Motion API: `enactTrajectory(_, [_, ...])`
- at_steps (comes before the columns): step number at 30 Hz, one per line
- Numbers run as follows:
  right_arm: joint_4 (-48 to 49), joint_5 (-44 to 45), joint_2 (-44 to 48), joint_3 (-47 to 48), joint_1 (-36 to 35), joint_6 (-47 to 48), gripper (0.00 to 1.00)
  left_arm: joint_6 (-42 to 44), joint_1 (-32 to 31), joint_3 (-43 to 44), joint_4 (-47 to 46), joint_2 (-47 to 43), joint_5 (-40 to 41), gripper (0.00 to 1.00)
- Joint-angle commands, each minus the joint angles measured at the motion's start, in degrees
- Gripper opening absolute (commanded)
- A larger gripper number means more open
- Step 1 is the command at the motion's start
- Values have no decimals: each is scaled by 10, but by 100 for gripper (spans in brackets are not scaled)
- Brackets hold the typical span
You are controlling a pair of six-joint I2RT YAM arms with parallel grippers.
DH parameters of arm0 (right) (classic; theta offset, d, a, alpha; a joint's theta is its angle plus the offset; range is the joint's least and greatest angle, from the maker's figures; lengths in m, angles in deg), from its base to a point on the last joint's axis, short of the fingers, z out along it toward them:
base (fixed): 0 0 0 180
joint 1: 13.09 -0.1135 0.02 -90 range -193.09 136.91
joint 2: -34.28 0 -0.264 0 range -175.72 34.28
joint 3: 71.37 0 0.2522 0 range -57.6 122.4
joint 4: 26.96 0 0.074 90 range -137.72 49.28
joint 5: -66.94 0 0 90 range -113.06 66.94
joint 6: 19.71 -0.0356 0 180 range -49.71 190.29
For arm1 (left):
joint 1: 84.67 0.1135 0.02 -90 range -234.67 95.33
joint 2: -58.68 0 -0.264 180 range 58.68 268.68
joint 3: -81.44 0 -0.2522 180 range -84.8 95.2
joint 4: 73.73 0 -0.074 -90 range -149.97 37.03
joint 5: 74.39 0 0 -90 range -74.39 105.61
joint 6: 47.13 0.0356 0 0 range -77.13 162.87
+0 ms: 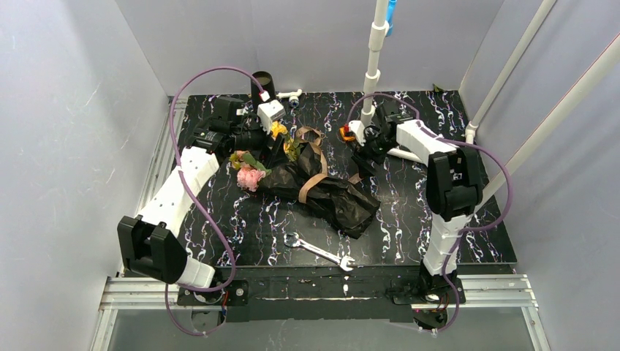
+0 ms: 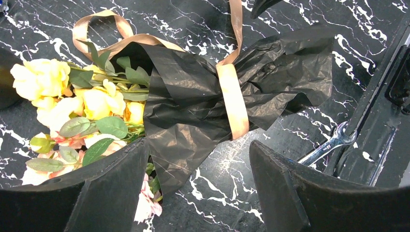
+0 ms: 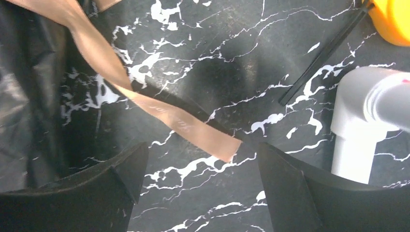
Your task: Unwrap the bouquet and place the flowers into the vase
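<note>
Black, white-veined marble table [image 1: 409, 241] carries the pink-and-yellow, black-paper-wrapped bouquet [image 1: 322, 191], its tan ribbon [image 2: 233, 96] tied. Both gape empty: left pincer [image 2: 198, 145] over it, right pincer [image 3: 203, 145] above the ribbon's tail. Untying likely comes next: pinch that tail and pull. Tall matte black vase [image 1: 262, 84] stands far-left.

The bouquet [image 2: 193, 106] lies on its side on the black marbled table [image 2: 300, 19], flowers [image 2: 72, 104] to the view's left. They are yellow and pale pink with green leaves, spilling from the crinkled black wrap [image 2: 280, 72]. A tan ribbon [image 2: 233, 96] bands the wrap's middle; one end loops over the leaves and another runs off the top edge. The left gripper [image 2: 198, 159] hangs over the near side, fingers [image 2: 111, 188] wide apart and holding nothing. A wrench [image 2: 329, 145] lies at the right, partly hidden.
</note>
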Motion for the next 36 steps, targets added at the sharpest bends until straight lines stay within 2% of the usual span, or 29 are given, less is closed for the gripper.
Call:
enactTrajectory(1, [55, 39, -25, -2, -22, 27, 91, 3, -1, -5, 23, -34, 14, 74])
enactTrajectory(9, [79, 69, -55, -28, -50, 66, 86, 5, -2, -2, 34, -42, 29, 75])
enactTrajectory(14, [88, 84, -48, -75, -64, 107, 72, -1, 2, -4, 37, -48, 45, 75])
enactTrajectory(16, [87, 92, -45, -92, -68, 119, 57, -35, 12, -1, 27, -45, 50, 75])
enactTrajectory(20, [43, 84, -51, -75, -69, 130, 10, -78, 38, 16, 26, -31, 27, 75])
enactTrajectory(21, [31, 81, -52, -63, -69, 130, 3, -80, 40, 16, 23, -32, 28, 76])
enactTrajectory(26, [-17, 36, -38, 25, -62, 99, 1, -83, 48, 19, 23, -33, 26, 76])
enactTrajectory(30, [-47, -43, -19, 121, -53, 38, 1, -84, 54, 23, 19, -38, 20, 76])
enactTrajectory(34, [-39, -129, 19, 160, -52, -16, 1, -84, 58, 17, -1, -53, 2, 77])
enactTrajectory(36, [-11, -172, 42, 163, -51, -72, 1, -75, 58, 8, -21, -65, -21, 79])
